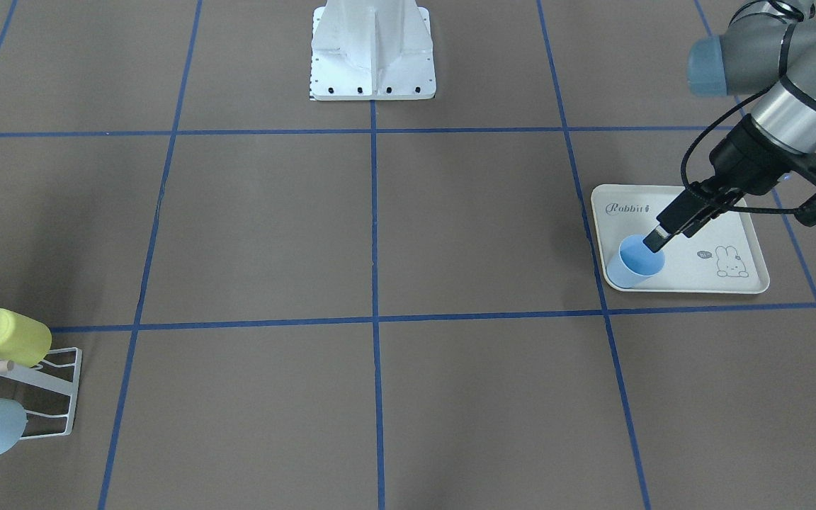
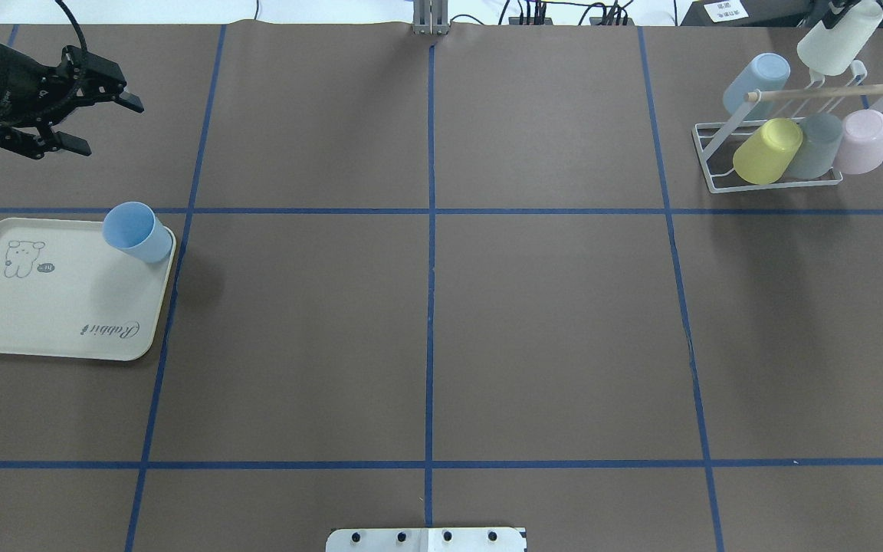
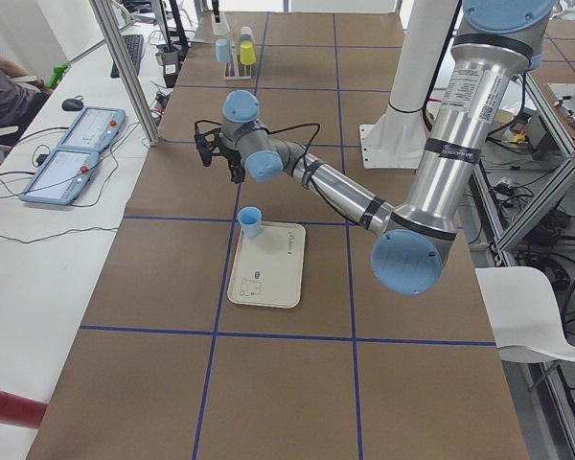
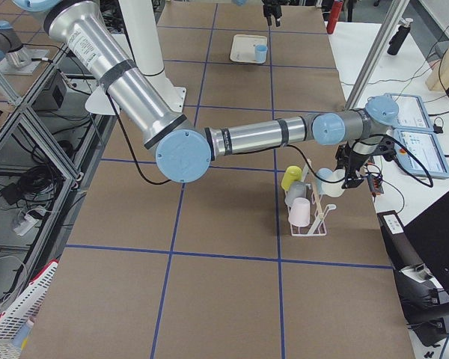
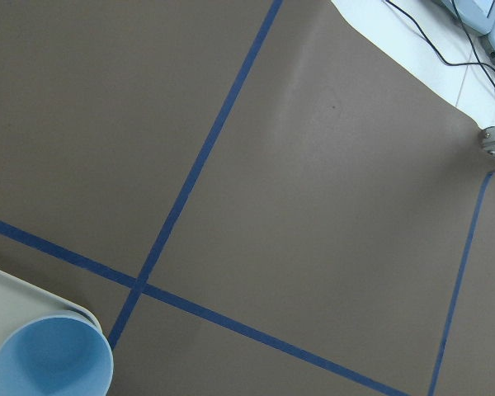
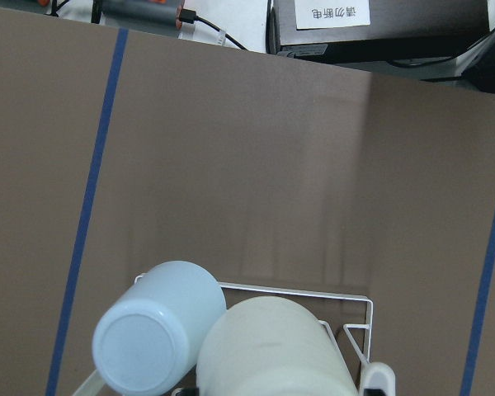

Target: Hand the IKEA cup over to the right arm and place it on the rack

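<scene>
Left tool (image 2: 108,126) spread, empty, well apart from your blue IKEA cup (image 2: 137,230) on tray (image 2: 58,322) corner; right tool (image 4: 352,178) state unclear.

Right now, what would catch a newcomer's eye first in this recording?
The blue cup stands upright at a corner of the cream rabbit tray on the robot's left, with the left gripper hovering open just beyond it. Far right, the white rack is crowded with pastel cups.

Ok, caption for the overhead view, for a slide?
Open left gripper hovers near the blue cup on the tray; the rack holds several cups.
</scene>
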Action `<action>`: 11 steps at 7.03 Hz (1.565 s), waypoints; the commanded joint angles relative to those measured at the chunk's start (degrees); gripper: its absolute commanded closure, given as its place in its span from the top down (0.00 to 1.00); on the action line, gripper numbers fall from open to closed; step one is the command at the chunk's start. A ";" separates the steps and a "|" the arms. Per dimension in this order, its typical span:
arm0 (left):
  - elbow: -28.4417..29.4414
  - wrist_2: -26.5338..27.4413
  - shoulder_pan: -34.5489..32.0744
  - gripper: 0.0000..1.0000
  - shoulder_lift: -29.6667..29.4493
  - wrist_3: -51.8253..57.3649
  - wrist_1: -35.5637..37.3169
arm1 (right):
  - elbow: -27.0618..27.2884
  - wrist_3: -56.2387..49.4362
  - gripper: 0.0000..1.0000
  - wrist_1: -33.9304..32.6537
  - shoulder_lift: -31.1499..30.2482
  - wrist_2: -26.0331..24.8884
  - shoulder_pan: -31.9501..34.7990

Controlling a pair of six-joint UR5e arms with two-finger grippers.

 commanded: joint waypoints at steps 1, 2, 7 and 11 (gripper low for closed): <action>-0.13 0.00 0.00 1.00 0.00 0.00 -0.09 | -0.51 -0.02 0.06 0.08 0.19 -0.08 -0.62; -0.13 0.00 -0.09 1.00 -0.09 -0.09 0.00 | -0.86 -0.02 0.06 0.61 -0.07 0.00 -0.89; -0.65 0.00 0.17 1.00 0.79 0.09 2.96 | -1.13 -0.02 0.10 1.49 -0.52 -1.83 -2.65; -1.27 3.14 2.98 1.00 2.89 9.62 9.55 | -1.39 -0.02 0.38 1.76 -0.60 -2.37 -3.09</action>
